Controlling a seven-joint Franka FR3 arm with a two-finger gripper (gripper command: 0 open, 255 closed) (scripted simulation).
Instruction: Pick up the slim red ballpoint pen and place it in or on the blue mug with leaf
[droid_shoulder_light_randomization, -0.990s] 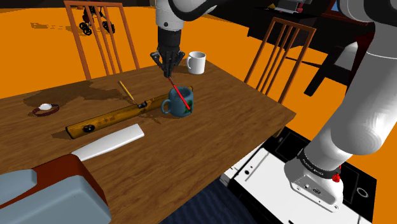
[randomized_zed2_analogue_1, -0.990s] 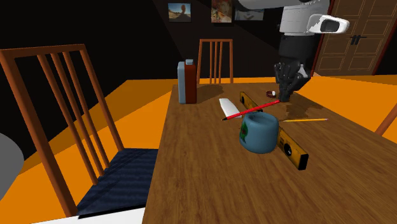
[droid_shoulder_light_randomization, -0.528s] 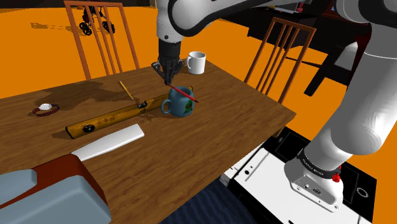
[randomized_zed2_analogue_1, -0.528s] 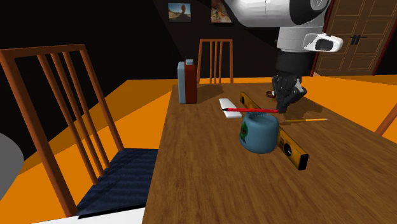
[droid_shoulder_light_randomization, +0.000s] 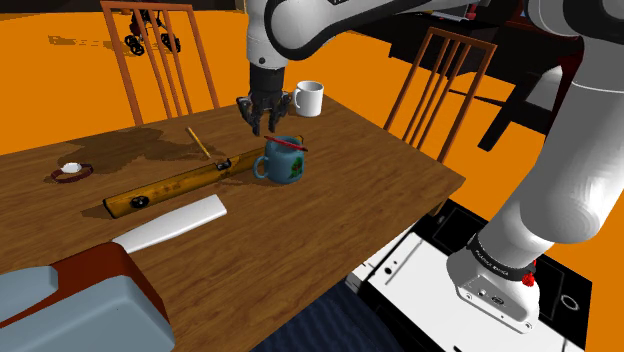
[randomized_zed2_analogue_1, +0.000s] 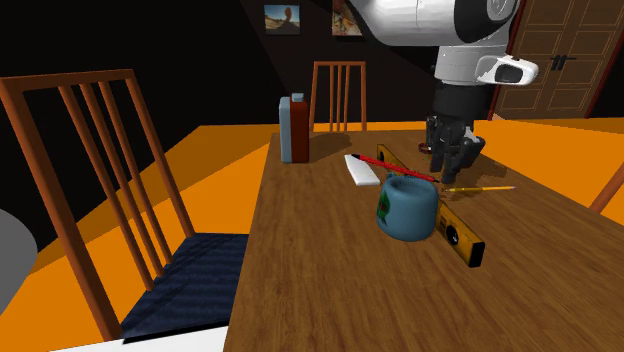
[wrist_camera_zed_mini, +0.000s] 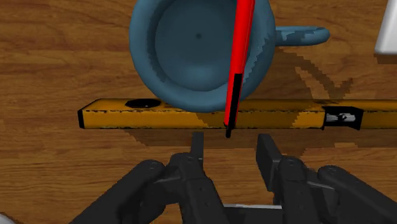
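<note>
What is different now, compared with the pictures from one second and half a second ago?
The gripper brought the red pen down from a steep tilt until it lay across the rim of the blue mug. It then opened and let the pen go, and its fingers now stand apart, not touching the pen. The blue mug, the yellow level, the pencil and the white mug stayed in place.

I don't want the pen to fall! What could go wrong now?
The pen only lies across the mug's rim, near one side, with both ends sticking out, so it might roll or tip off. Its black tip sits close in front of the open gripper, over the level; a careless move away could knock it.
</note>
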